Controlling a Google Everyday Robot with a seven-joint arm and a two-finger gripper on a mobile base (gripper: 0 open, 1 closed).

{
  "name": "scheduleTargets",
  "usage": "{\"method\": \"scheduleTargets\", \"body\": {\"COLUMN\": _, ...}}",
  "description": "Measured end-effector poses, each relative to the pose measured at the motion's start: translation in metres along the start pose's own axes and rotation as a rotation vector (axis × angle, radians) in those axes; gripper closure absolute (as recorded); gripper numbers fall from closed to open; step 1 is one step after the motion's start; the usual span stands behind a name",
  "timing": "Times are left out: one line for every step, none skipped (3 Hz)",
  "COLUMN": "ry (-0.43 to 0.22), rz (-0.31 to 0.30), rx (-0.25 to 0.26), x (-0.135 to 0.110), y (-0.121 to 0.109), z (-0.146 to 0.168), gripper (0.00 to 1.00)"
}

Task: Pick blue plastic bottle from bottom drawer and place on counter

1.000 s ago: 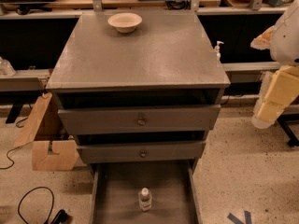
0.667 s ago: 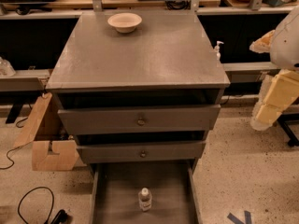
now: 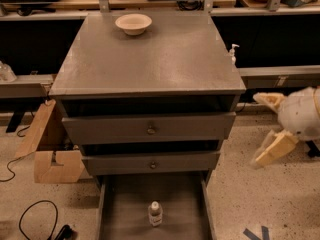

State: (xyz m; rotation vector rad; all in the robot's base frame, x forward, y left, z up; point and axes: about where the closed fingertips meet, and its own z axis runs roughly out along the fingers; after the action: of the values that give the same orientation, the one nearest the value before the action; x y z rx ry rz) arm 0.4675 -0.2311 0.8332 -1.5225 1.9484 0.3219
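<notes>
Bottle position: the blue plastic bottle (image 3: 155,214) stands upright on the grey floor of the bottom drawer (image 3: 120,209). The drawer is pulled out toward the near edge, and the bottle sits about midway between its side walls. The bottle's long axis is vertical and its white cap points up. The gripper (image 3: 257,130) hangs to the right of the cabinet, above the speckled floor and well apart from the bottle. Its cream fingers (image 3: 274,147) are spread with nothing between them. On the counter (image 3: 150,64), a pale bowl (image 3: 133,23) rests near the far edge. A pump dispenser (image 3: 232,52) stands just beyond the counter's right side.
</notes>
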Motion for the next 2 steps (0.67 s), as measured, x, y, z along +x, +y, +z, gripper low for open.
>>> {"method": "scheduleTargets", "body": {"ry": -0.259, "rz": 0.038, "rx": 0.036, "x": 0.029, "y": -0.004, "z": 0.031, "gripper": 0.00}}
{"method": "scheduleTargets", "body": {"ry": -0.466, "rz": -0.056, "rx": 0.016, "x": 0.069, "y": 0.014, "z": 0.059, "gripper": 0.00}}
